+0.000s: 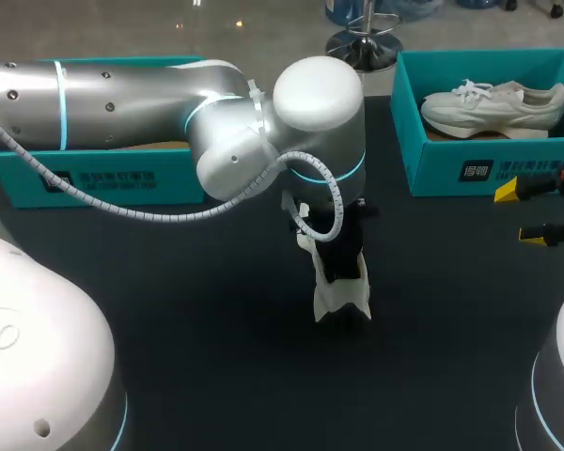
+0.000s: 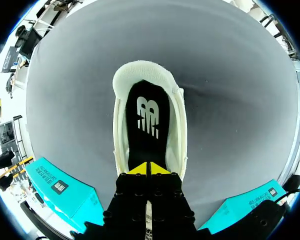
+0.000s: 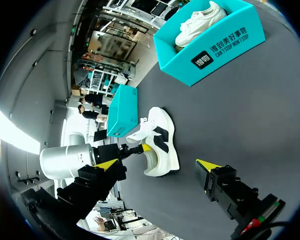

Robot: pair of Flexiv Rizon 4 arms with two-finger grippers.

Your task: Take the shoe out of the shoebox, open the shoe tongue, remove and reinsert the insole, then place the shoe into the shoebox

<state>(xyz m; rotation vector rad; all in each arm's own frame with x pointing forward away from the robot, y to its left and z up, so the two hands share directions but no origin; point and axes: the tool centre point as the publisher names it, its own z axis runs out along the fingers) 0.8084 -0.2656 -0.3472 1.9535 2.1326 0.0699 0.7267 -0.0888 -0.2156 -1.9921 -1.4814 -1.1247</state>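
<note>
Left wrist view: left pincer (image 2: 149,169) pinches insole (image 2: 149,120) standing in shoe (image 2: 140,74).

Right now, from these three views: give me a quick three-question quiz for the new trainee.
1. True or false: the right pincer is shut on a shoe.
2. The white shoe under the left pincer stands: A) in the left shoebox, B) on the table, C) in the right shoebox.
3. Fill in: that shoe's insole is ___.
Key: 1 false, it is open and empty; 2 B; 3 black.
</note>
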